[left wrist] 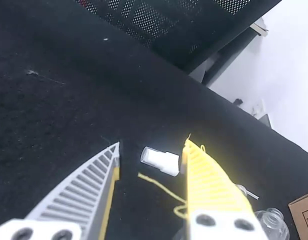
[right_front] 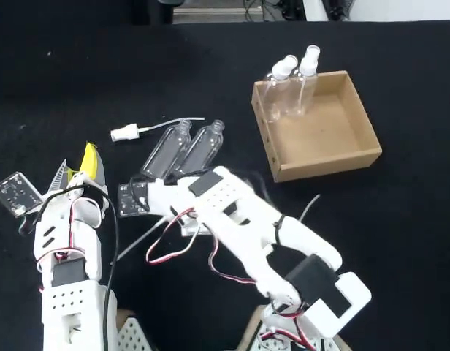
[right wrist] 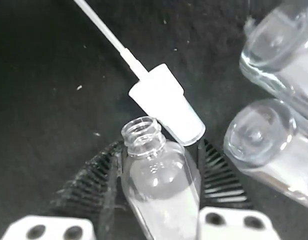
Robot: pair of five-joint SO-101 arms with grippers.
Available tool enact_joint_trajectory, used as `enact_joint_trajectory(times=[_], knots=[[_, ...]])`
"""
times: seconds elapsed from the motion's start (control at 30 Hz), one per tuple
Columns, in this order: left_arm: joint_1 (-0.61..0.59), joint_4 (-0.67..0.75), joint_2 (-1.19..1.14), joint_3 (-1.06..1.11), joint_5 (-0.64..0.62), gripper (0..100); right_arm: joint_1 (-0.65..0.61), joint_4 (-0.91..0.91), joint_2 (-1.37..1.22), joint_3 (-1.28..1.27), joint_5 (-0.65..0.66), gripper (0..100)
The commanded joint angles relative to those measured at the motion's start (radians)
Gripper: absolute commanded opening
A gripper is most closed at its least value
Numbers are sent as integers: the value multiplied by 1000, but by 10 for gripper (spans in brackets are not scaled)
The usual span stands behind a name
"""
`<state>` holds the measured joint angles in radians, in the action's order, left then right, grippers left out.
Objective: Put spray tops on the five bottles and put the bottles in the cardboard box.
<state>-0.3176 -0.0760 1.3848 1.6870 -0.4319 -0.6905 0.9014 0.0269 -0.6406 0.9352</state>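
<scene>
Capping step. Clamped uncapped bottle (right wrist: 156,185) in right claw (right wrist: 160,150); aimed left claw (left wrist: 153,144), part open, empty, at spray top (left wrist: 160,161). Required next: grasp top.

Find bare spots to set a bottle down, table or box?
Free: box floor near and right of the two capped bottles; table right of the box, and its far-left corner. Crowded: centre, with two lying bottles, loose spray top, left tool, right tool on its gripped bottle.
</scene>
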Motion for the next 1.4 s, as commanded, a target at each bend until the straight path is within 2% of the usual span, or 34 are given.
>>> enact_joint_trajectory(times=[0.0, 0.13, 0.27, 0.37, 0.57, 0.77, 0.93, 1.07, 1.13, 1.17, 1.27, 1.33, 1.37], knots=[[-4, 25, 9, 19, -9, 195, -12, -14, 13, 54, -94, 173], [-4, 25, 9, 19, -9, 195, -17, 46, 13, 96, -181, 194], [-2, 25, 9, 19, -9, 195, -29, 196, 12, 168, -213, 348], [-2, 25, 9, 19, -9, 195, -29, 287, 12, 234, -204, 416], [-2, 25, 9, 19, -9, 195, -28, 493, 8, 314, -110, 421], [-2, 25, 9, 19, -9, 195, 68, 393, 13, 166, 25, 421], [-2, 25, 9, 19, -9, 195, 158, 267, 4, 93, 60, 421], [-2, 25, 9, 19, -9, 195, 146, 219, 5, 27, 55, 418], [-2, 25, 9, 19, -8, 195, 126, 210, 12, 10, 54, 360], [-2, 25, 9, 19, -8, 195, 118, 210, 12, 10, 52, 292], [-2, 25, 9, 18, -8, 195, 106, 212, 13, 38, 37, 2], [-2, 25, 9, 18, -8, 195, 120, 227, 15, 77, -37, 59], [-2, 25, 9, 18, -8, 195, 130, 242, 19, 99, -68, 41]])
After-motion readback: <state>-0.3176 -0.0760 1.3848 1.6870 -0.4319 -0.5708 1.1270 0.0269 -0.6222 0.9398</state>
